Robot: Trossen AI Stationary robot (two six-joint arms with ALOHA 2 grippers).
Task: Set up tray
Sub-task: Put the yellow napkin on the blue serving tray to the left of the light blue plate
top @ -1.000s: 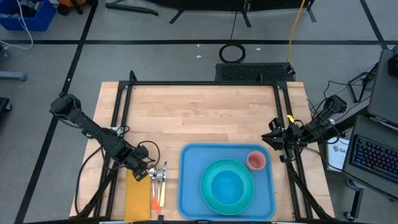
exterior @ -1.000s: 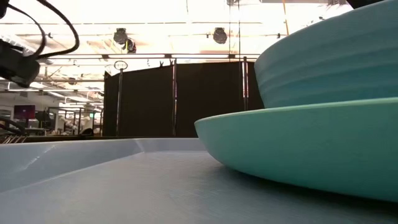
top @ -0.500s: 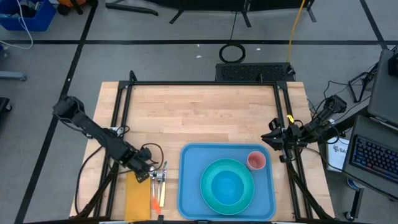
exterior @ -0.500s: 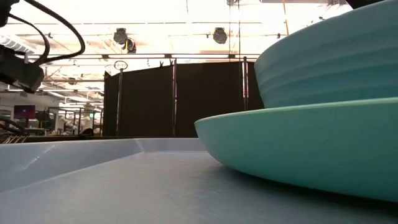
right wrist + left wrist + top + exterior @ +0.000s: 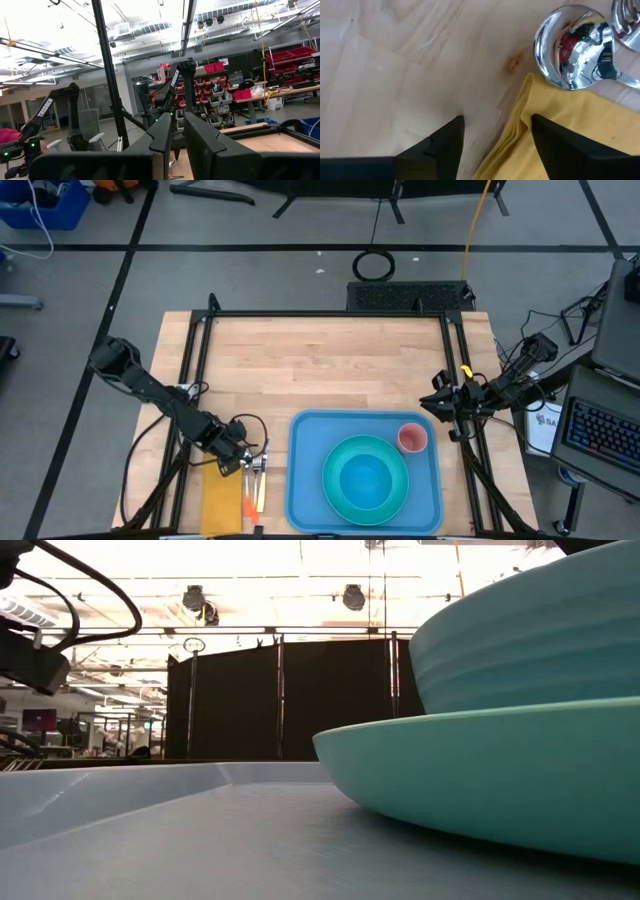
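Left gripper (image 5: pixel 243 459) hangs low over the front left part of the table (image 5: pixel 320 350), its fingers (image 5: pixel 445 145) parted with a gap between them, holding nothing, poised over the far edge of a yellow cloth (image 5: pixel 555 135) where it meets bare wood. Just beyond the cloth's edge lies the bowl of a shiny metal spoon (image 5: pixel 572 47), and in the high view orange-handled cutlery (image 5: pixel 250 498) rests just right of the cloth near the front edge. Right gripper (image 5: pixel 441 402) waits at the table's right edge, raised and facing out into the room, its fingers (image 5: pixel 200 132) nearly closed with only a slim gap, empty. Along the front edge, right of centre, sits the tray (image 5: pixel 305 470), carrying a turquoise plate (image 5: pixel 342 490) with a bowl (image 5: pixel 366 478) on it and a pink cup (image 5: pixel 412 438) in the far right corner.
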